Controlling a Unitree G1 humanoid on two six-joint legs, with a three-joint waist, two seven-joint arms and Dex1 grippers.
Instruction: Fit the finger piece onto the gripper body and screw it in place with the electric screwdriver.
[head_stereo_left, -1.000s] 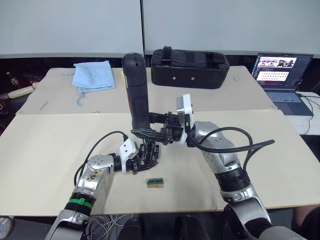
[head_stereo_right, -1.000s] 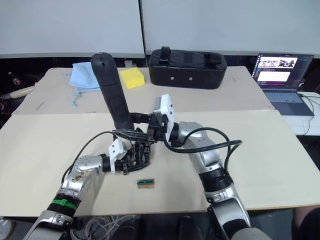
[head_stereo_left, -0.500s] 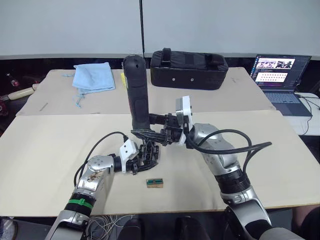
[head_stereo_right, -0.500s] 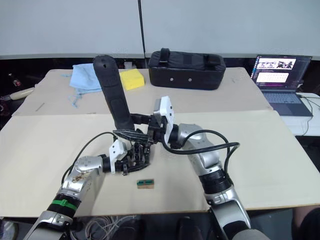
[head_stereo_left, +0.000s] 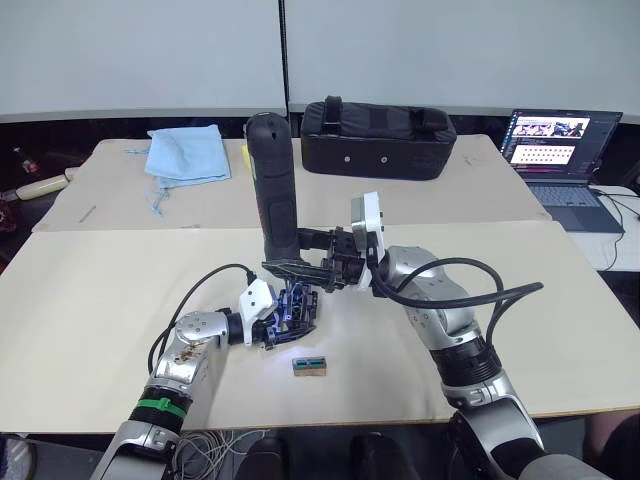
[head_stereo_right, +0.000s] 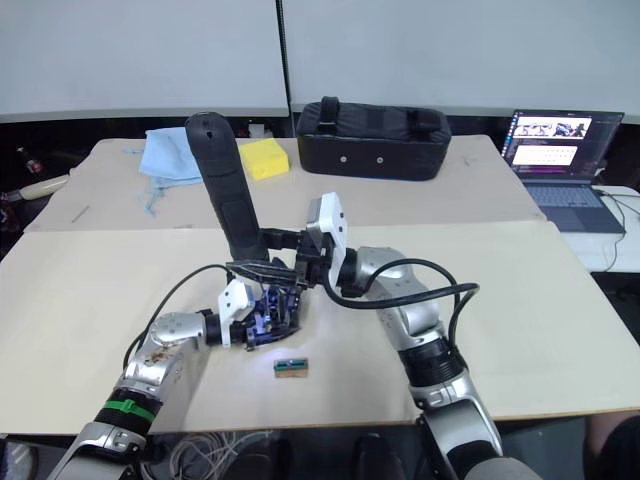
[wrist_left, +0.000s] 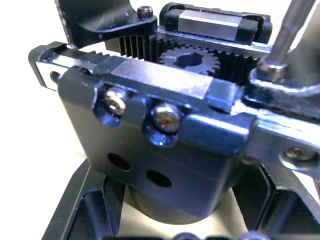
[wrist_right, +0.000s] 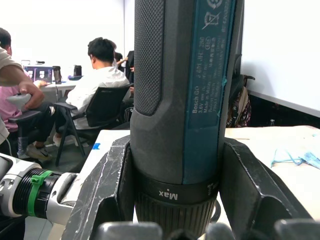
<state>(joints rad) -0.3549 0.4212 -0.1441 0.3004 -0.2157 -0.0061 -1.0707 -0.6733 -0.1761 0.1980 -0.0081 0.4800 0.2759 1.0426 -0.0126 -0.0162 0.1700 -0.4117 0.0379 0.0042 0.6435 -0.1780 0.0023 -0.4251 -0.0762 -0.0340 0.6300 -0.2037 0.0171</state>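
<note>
My right gripper (head_stereo_left: 287, 268) is shut on the electric screwdriver (head_stereo_left: 272, 185), a thick dark tool standing nearly upright with its rounded end up. In the right wrist view both fingers (wrist_right: 107, 185) clamp its collar. Its thin metal bit (wrist_left: 280, 40) points down onto a screw head on the gripper body (wrist_left: 165, 130). That black geared block is held just above the table, and my left gripper (head_stereo_left: 285, 322) is shut on it. A bluish-white light falls on the body (head_stereo_right: 268, 315). I cannot tell the finger piece apart from the body.
A tiny brown-and-green box (head_stereo_left: 310, 365) lies just in front of the body. At the back are a black padded bag (head_stereo_left: 378, 125), a blue cloth (head_stereo_left: 186, 150) and a yellow sponge (head_stereo_right: 262, 157). A laptop (head_stereo_left: 560, 145) stands at the far right. People sit in the background (wrist_right: 100, 80).
A bluish-white light has come on at the screwdriver's tip and lights the gripper body. Both arms have stayed almost where they were.
</note>
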